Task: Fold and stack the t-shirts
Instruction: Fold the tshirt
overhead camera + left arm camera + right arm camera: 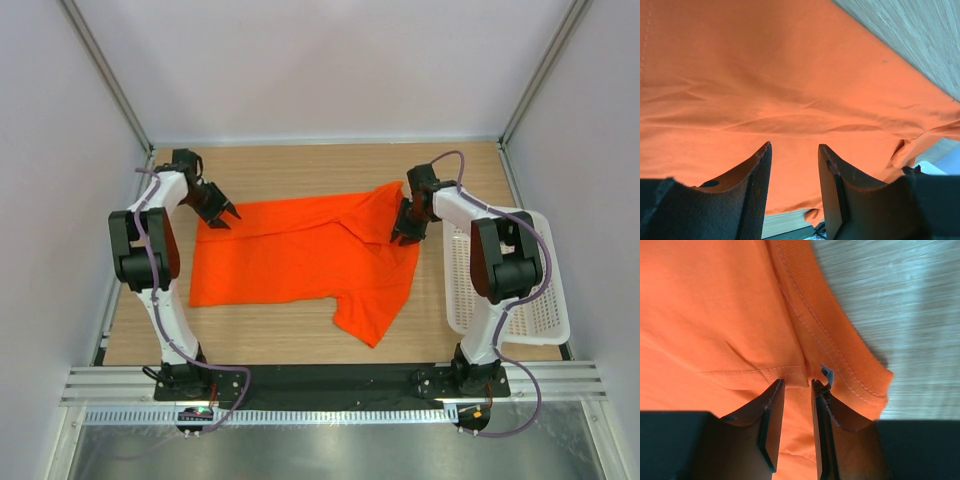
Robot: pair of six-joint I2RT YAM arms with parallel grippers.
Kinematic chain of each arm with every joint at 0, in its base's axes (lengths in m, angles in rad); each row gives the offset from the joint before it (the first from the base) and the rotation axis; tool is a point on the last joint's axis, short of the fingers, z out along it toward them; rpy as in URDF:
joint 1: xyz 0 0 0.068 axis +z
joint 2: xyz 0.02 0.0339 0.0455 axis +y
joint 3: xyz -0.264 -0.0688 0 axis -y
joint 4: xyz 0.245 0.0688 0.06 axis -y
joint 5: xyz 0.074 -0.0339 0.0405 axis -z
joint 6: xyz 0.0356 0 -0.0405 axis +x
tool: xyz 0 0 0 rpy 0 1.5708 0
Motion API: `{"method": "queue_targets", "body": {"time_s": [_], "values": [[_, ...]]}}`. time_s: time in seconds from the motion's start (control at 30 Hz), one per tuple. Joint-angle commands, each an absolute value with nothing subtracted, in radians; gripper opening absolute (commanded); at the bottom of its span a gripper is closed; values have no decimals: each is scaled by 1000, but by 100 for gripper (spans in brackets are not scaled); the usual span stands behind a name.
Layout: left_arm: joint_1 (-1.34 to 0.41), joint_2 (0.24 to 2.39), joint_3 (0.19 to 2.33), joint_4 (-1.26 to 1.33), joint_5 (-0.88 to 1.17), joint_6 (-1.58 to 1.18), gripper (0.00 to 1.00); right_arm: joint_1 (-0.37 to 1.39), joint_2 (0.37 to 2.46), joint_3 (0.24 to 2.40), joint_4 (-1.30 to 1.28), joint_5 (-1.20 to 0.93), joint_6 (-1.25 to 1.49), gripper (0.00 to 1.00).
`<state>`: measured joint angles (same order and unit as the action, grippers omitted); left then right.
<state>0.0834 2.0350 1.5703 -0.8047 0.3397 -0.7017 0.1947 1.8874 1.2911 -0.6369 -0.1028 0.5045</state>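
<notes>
The orange-red t-shirt (300, 255) lies spread on the wooden table, with its far part folded toward the near side. My left gripper (224, 212) is open and empty, low over the shirt's far left corner; the left wrist view shows smooth fabric (790, 90) under the parted fingers. My right gripper (407, 233) sits on the shirt's right edge by the collar. In the right wrist view its jaws stand a narrow gap apart, with the ribbed collar (840, 340), a small grey tag (827, 373) and a stitched seam at the tips. Fabric fills the gap.
A white lattice basket (500, 290) stands at the table's right edge, close beside the right arm. Bare wood (300, 165) runs along the far side, and enclosure walls stand on both sides and behind.
</notes>
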Motion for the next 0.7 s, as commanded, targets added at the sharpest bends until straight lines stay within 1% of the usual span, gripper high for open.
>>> {"method": "queue_targets", "body": {"time_s": [0.0,0.17,0.23,0.27,0.33,0.37,0.53,0.67], "values": [[71,1977,1568,-808,365,-690,43,176,1858,1286,-577,-153,538,35],[58,1967,1562,-811,368,-686,43,166,1888,1295,-568,-175,540,34],[52,1953,1560,-811,368,-681,43,164,1894,1298,-568,-189,541,33],[42,1948,1557,-808,377,-675,43,166,1898,1301,-568,-193,543,24],[26,1930,1556,-792,391,-661,43,164,1896,1314,-572,-222,571,10],[9,1921,1555,-782,400,-660,43,166,1887,1324,-575,-244,587,1],[-98,1899,1548,-744,410,-646,43,161,1852,1396,-512,-365,784,1],[-187,1901,1542,-709,394,-661,42,155,1868,1453,-437,-374,903,1]]}}
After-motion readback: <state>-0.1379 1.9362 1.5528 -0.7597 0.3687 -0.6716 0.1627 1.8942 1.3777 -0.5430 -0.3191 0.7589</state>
